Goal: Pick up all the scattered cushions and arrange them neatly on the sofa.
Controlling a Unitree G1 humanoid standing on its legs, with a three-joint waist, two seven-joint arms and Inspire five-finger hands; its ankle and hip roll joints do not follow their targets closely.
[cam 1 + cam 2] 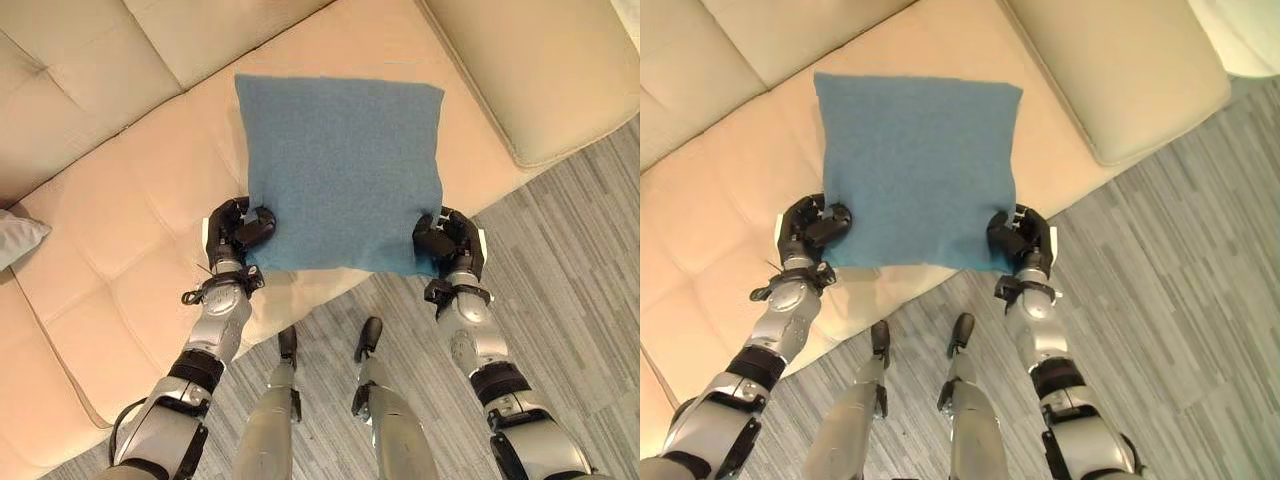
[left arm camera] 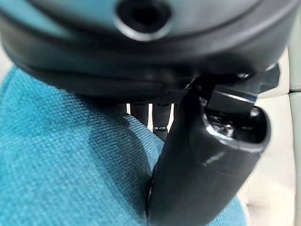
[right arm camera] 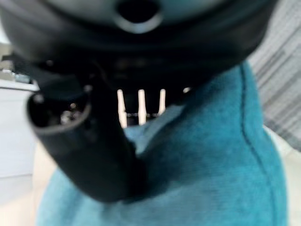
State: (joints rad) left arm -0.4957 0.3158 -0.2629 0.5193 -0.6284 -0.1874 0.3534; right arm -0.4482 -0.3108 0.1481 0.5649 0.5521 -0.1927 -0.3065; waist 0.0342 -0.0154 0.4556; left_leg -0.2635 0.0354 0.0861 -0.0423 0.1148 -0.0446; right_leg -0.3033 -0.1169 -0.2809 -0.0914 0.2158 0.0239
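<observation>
One blue cushion (image 1: pixel 340 170) here, square and flat-looking, and both hands are on it at once. It's held out over the front part of the sofa's (image 1: pixel 120 240) seat, with its near edge sitting past the seat's front edge, above the striped grey floor (image 1: pixel 570 270).

Going left to right: at the far left edge of the seat there's one more cushion, a pale grey cushion (image 1: pixel 18 238), only a corner of it poking into the left eye view. It's well apart from the blue one.

Then the left hand (image 1: pixel 240 228), clamped on the blue cushion's near left corner. In the left wrist view the thumb lies across the top of the teal fabric and the fingers are curled underneath it, so the corner is pinched between them.

Then the cushion itself, spanning the gap between the two hands, its far edge reaching toward the sofa's backrest.

Then the right hand (image 1: pixel 448 240), doing the same thing on the near right corner. The right wrist view shows the thumb pressed onto the cloth with the fingers wrapped under, fabric bunched a bit where it's gripped.

Past that, at the right end of the sofa, sits one big cream armrest (image 1: pixel 530 80).

So the count is two cushions, two hands, both hands on the same blue one.
</observation>
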